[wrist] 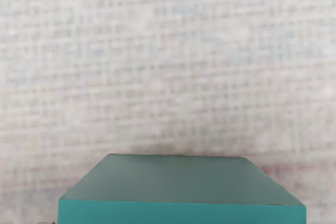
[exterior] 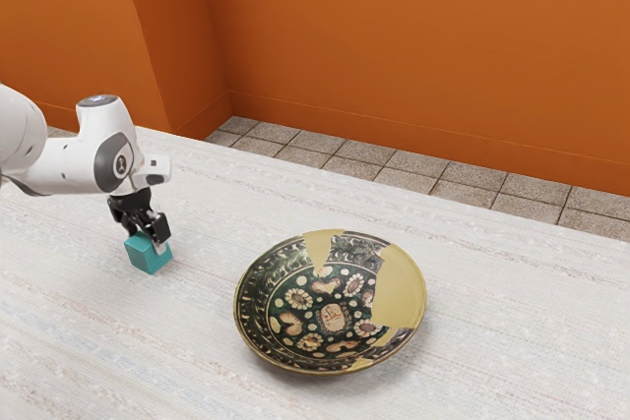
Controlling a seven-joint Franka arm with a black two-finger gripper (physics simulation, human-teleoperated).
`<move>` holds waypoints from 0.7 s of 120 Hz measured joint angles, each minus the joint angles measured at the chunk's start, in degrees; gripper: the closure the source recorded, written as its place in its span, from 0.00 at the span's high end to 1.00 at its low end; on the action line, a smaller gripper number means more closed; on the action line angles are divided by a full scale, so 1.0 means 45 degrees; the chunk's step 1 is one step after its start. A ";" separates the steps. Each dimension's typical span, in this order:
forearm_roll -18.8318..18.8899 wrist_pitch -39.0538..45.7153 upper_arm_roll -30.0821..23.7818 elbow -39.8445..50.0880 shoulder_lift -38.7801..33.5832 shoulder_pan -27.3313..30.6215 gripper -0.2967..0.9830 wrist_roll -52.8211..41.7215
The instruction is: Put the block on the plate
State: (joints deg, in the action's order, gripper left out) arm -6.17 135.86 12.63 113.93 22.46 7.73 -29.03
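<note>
Block (exterior: 145, 258) low over or on the broad pale table (exterior: 512, 381), well apart from the wide patterned plate (exterior: 402, 287), toward the exterior view's left; the main risk, I judge, is the carry across that gap, where an uneven or weak hold could let it twist or drop short, and too low a path could knock the plate's raised rim. Down at the block is the black claw (exterior: 148, 239), set close against its upper part, though how far open it is, and whether it truly pinches the block, I can't tell.
</note>
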 joint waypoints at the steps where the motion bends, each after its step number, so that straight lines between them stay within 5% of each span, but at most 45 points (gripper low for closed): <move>1: 0.0000 0.0004 0.0001 0.0000 0.0000 0.0000 0.63 0.0005; 84: 0.0624 -0.0223 -0.0516 -0.0282 -0.0970 -0.0016 0.52 0.0464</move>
State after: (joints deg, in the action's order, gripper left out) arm -3.36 134.86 10.30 112.66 18.09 7.66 -26.94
